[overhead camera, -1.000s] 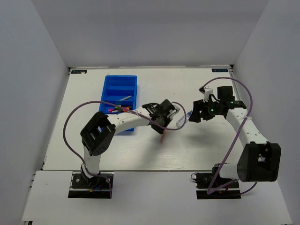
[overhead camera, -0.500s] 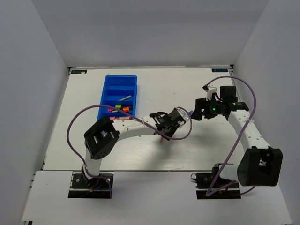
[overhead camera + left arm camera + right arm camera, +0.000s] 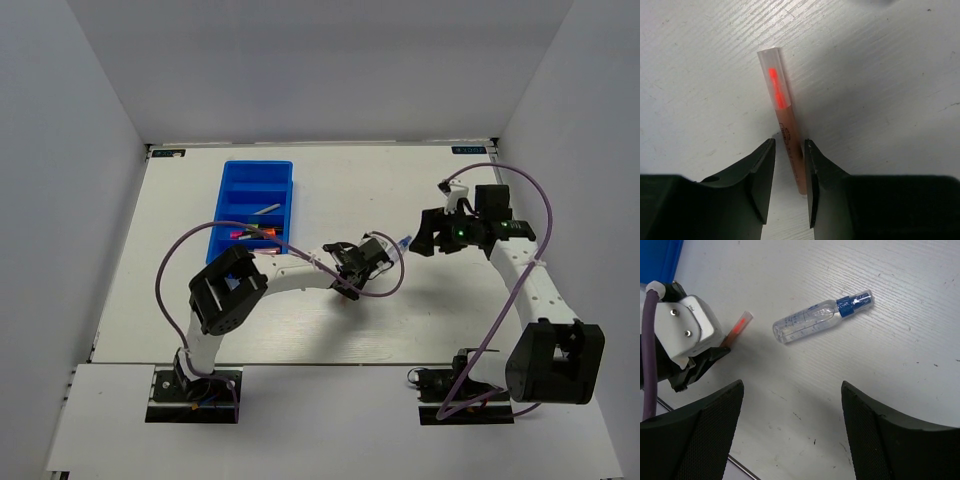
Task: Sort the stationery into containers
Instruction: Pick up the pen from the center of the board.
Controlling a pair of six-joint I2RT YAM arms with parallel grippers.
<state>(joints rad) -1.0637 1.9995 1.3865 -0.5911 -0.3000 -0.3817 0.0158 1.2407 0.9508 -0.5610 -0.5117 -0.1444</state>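
Observation:
A thin pencil-like stick (image 3: 785, 125) with a clear, red-glowing end lies flat on the white table. My left gripper (image 3: 790, 141) is low over it, jaws narrowly apart with the stick between them. The stick touches the right finger (image 3: 812, 170) and a gap shows on the left side. The right wrist view shows the stick (image 3: 740, 322) and the left gripper (image 3: 695, 367). A clear blue-capped tube (image 3: 817, 320) lies on the table just ahead of my open, empty right gripper (image 3: 791, 387). The blue tray (image 3: 240, 175) holds highlighters (image 3: 255, 232) and another thin stick (image 3: 266, 210).
White walls close in the table at the back and both sides. The left arm (image 3: 290, 272) reaches across the middle of the table, and its purple cable (image 3: 165, 270) loops beside it. The right arm (image 3: 520, 270) stands along the right side.
My left gripper came down low over the stick, jaws on either side of it. My right gripper drew back a little to the right, away from the tube.

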